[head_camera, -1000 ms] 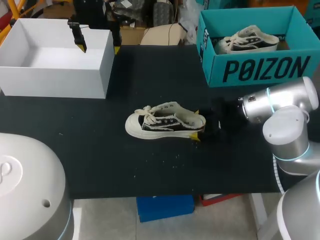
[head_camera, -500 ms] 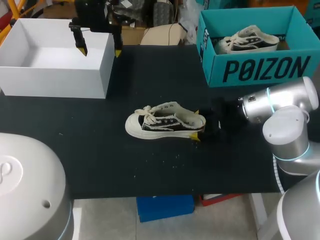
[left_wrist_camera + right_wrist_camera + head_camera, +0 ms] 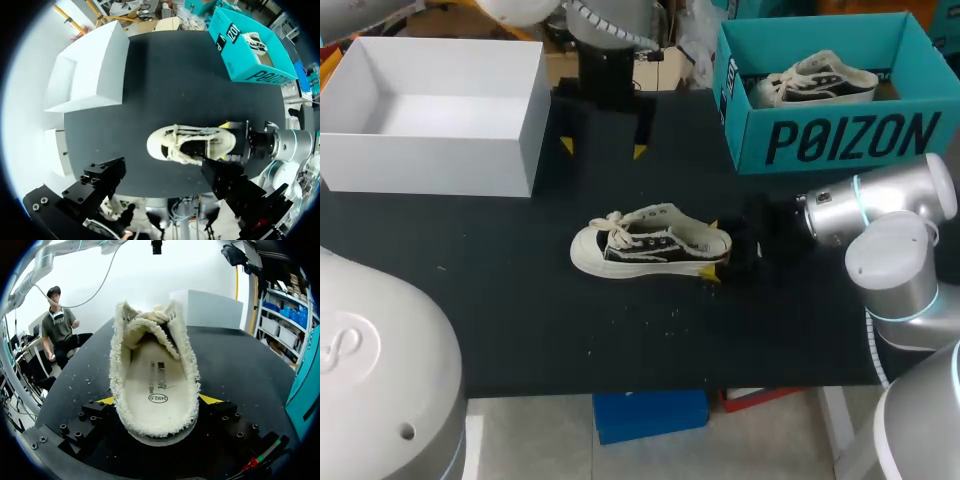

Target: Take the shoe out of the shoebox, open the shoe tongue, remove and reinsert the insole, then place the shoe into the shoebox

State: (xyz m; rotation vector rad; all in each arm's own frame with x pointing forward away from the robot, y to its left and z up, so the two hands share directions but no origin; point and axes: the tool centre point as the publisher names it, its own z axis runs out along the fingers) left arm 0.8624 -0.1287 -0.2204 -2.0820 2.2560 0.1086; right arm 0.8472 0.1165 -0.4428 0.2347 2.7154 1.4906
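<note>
Between the right gripper's (image 3: pixel 157 400) yellow-tipped fingers sits the heel of the cream canvas sneaker with black side panels (image 3: pixel 152 365), clamped from both sides, its sole flat on the black desk (image 3: pixel 520 300). Beyond it hangs the left gripper (image 3: pixel 602 149), fingers spread wide and empty. The sneaker looks light and floppy to me. Its frayed tongue (image 3: pixel 146 320) should lift easily if pinched near its top edge.

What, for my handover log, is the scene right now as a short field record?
shoe: on its sole on the black table, toe toward my left
right gripper: shut on the shoe's heel
left gripper: open, empty, over the table beyond the shoe
teal shoebox: open, holds a second shoe
white box: open-topped, far left of the table
</note>
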